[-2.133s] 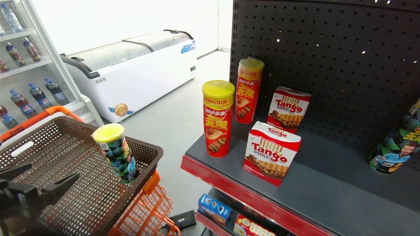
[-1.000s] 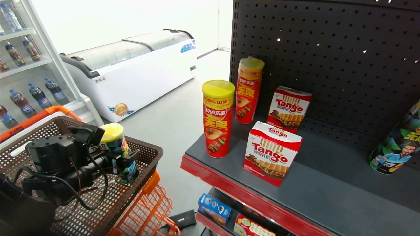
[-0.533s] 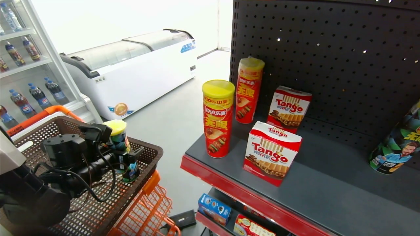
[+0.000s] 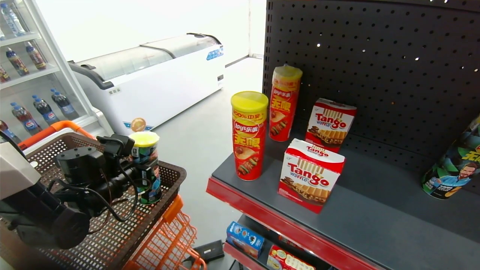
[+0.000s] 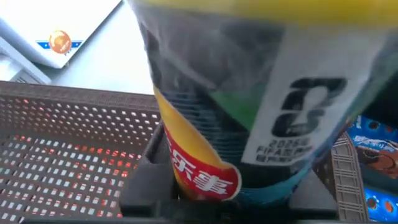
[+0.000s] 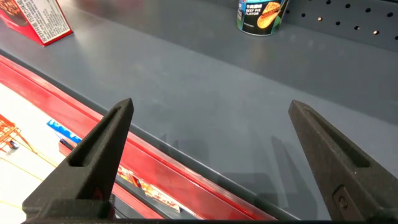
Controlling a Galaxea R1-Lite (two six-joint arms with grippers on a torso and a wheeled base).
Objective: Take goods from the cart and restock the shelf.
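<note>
Left gripper (image 4: 144, 180): fingers pressed against the sides of one yellow-lidded dark can (image 4: 147, 155), pinching it around mid-body. The can stands upright inside the brown basket (image 4: 171, 170) on top of the orange cart (image 4: 170, 240), near the basket corner nearest the shelf. Whether its base touches the basket floor cannot be told. Right gripper (image 6: 210, 109): fingers spread wide with nothing between them, hanging over a bare stretch of the grey shelf deck (image 4: 375, 210). Stock on that deck, counted: two red chip cans, one at the front edge (image 4: 248, 137) and one behind it by the pegboard (image 4: 284, 103); two wafer boxes, the front box (image 4: 309, 176) just beside the front can and the rear box (image 4: 329, 125) beside the rear can; and one second dark can (image 4: 453, 165), well apart at the right end. The tier below holds one blue box (image 4: 245, 238) and one red pack (image 4: 288, 260). Behind the cart stand one chest freezer (image 4: 150, 82) and one drinks cooler (image 4: 22, 75).
</note>
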